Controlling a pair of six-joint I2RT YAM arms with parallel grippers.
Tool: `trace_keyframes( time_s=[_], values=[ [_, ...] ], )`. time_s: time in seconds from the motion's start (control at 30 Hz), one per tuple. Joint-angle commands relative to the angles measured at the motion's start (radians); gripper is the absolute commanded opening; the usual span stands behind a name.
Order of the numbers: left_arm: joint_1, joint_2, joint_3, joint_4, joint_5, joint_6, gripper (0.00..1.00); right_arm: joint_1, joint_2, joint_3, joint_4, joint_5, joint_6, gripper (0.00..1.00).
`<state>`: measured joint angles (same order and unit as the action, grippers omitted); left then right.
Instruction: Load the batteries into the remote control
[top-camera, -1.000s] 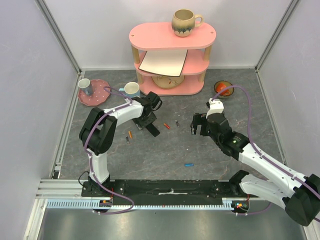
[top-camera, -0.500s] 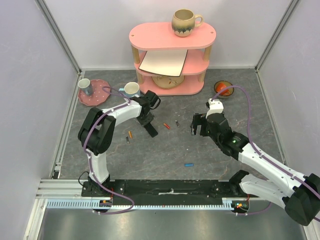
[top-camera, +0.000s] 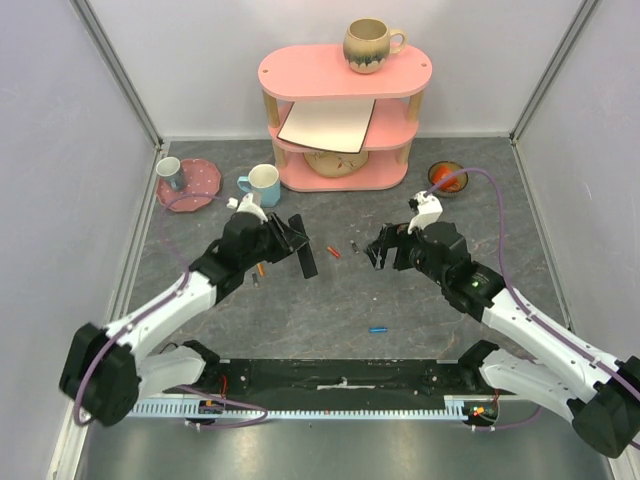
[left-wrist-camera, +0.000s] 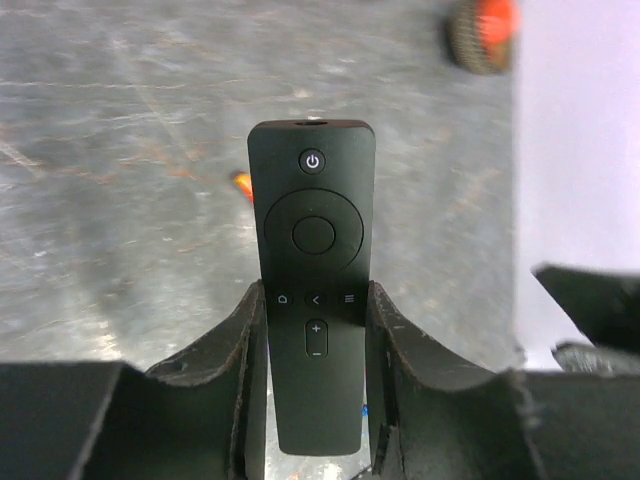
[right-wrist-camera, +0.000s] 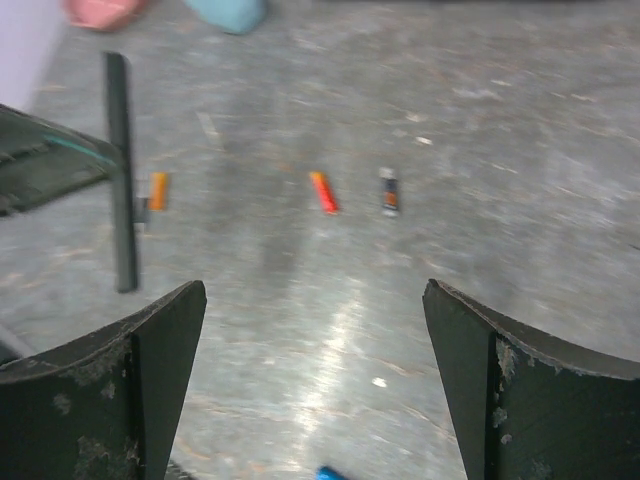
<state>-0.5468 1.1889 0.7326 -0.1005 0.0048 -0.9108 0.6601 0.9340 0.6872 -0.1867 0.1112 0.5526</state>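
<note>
the left gripper (left-wrist-camera: 315, 305) clamps the remote control (left-wrist-camera: 313, 215), buttons facing its camera, so it should present the back to the wide-open right gripper (right-wrist-camera: 312, 300) before loading batteries (right-wrist-camera: 323, 191).

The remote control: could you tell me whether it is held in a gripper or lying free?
Held: the left gripper clamps the remote control.

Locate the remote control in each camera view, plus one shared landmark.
Top external: remote control left of centre.
Left wrist: remote control dead centre, gripped by the left pincer, buttons facing camera.
Right wrist: remote control at left, edge-on thin bar.
Landmark: red battery, just beyond it, in all three.
</note>
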Motion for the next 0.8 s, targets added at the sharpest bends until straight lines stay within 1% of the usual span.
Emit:
trace_keyframes(
  time_s=[0.0,0.07,0.1,0.13,0.2,0.23,0.33,0.5,0.53,0.63,0.7,0.77],
  values=[
    [0.001,-0.185,-0.212,0.530,0.240,0.063,0.02,-0.002,-0.012,-0.003,0.212,-0.339,0.092,0.98],
    [0.001,-0.248,-0.284,0.619,0.271,0.076,0.02,-0.004,0.011,-0.024,0.335,-0.421,0.185,0.98],
    [0.001,-0.297,-0.304,0.690,0.268,0.076,0.02,-0.004,0.012,-0.043,0.396,-0.456,0.231,0.98],
    [0.001,-0.317,-0.326,0.734,0.259,0.075,0.02,-0.004,0.026,-0.063,0.526,-0.516,0.272,0.98],
    [0.001,-0.351,-0.367,0.784,0.245,0.075,0.02,-0.005,0.054,-0.095,0.620,-0.554,0.364,0.98],
    [0.001,-0.370,-0.378,0.844,0.242,0.072,0.02,-0.005,0.086,-0.103,0.698,-0.592,0.384,0.98],
    [0.001,-0.380,-0.407,0.922,0.245,0.035,0.02,-0.004,0.138,-0.118,0.818,-0.631,0.443,0.98],
    [0.001,-0.351,-0.398,0.986,0.271,-0.017,0.02,-0.001,0.187,-0.104,0.898,-0.686,0.471,0.98],
    [0.001,-0.341,-0.391,0.992,0.276,-0.022,0.02,0.003,0.199,-0.101,0.933,-0.696,0.484,0.98],
    [0.001,-0.318,-0.377,1.006,0.291,-0.036,0.02,0.013,0.227,-0.092,0.967,-0.726,0.489,0.98],
    [-0.001,-0.293,-0.369,1.035,0.297,-0.054,0.02,0.021,0.241,-0.077,0.977,-0.749,0.484,0.98],
    [0.001,-0.275,-0.364,1.059,0.305,-0.078,0.02,0.035,0.259,-0.052,0.943,-0.757,0.451,0.98]
  ],
)
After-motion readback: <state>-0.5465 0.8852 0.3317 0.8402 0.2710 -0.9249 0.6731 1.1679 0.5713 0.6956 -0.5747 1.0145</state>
